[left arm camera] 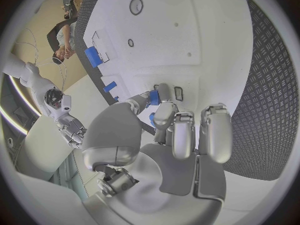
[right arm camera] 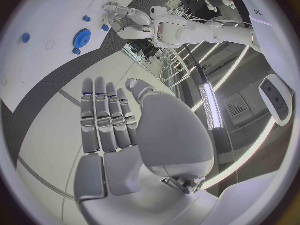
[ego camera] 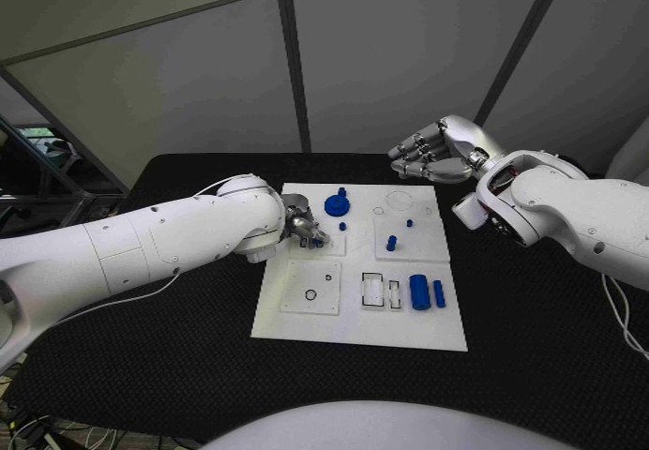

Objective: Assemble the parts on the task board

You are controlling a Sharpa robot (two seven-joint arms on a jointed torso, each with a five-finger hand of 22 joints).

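Nearest me on the task board (ego camera: 358, 328), I see a blue cylinder (ego camera: 419, 292) lying beside a slimmer blue bar (ego camera: 438, 292) at the near right, with a black-outlined slot (ego camera: 372, 289) just to their left and a small black ring (ego camera: 311, 295) on the near-left square. Further in, a short blue peg (ego camera: 391, 243) stands right of centre.

My left hand (ego camera: 300, 231) sits over the board's left-middle area; in the left wrist view its fingers (left arm camera: 181, 135) curl downward, and a small blue part (left arm camera: 154, 97) is pinched between thumb and a fingertip (I think it is held, though the contact itself is partly hidden). Just beyond that hand sits the blue gear (ego camera: 337, 204), and a thin circle outline (ego camera: 400, 200) marks the board's far right.

Furthest off, my right hand (ego camera: 430, 157) hovers past the board's far-right corner, holding nothing; the right wrist view shows its fingers (right arm camera: 106, 120) extended, side by side.
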